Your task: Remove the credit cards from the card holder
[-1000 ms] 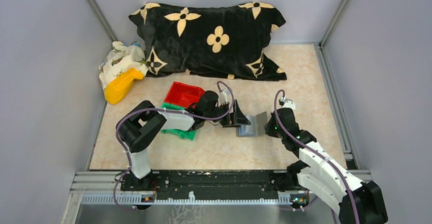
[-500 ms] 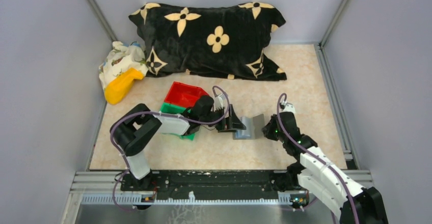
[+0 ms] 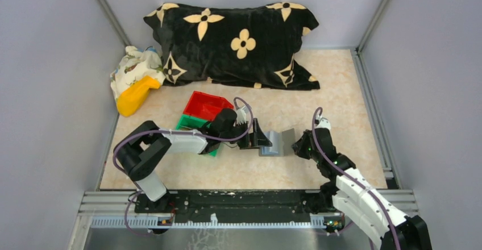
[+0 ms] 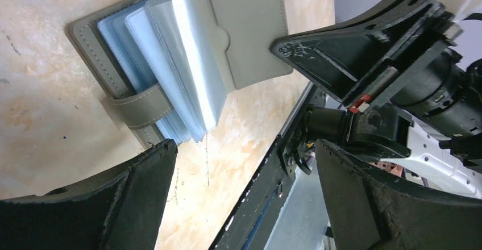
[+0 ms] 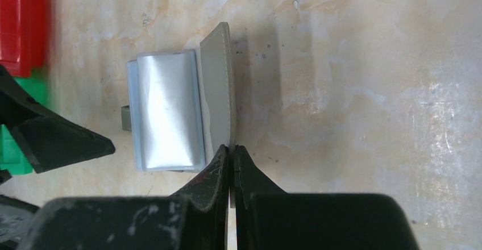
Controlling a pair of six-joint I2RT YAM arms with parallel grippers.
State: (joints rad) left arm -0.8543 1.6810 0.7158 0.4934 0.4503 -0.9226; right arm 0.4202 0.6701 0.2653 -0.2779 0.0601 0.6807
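The card holder (image 3: pixel 277 142) lies open on the table, a grey folding wallet with a stack of clear blue-grey sleeves (image 5: pixel 169 111) and a strap. Its cover flap (image 5: pixel 220 85) stands up on edge. My right gripper (image 5: pixel 231 150) is shut on the near edge of that flap; it also shows in the top view (image 3: pixel 298 145). My left gripper (image 4: pixel 245 148) is open and empty, its jaws wide apart just left of the holder (image 4: pixel 187 62), near the strap side. No card shows outside the sleeves.
A red bin (image 3: pixel 204 105) and a green bin (image 3: pixel 192 124) sit just left of the holder, partly under my left arm. A black flowered pillow (image 3: pixel 239 40) lies at the back, with a yellow object (image 3: pixel 135 95) and patterned cloth (image 3: pixel 133 65) at the back left.
My left arm's open gripper has moved slightly left and nearer, with the holder shifting a little left. My right gripper stays shut on the flap.
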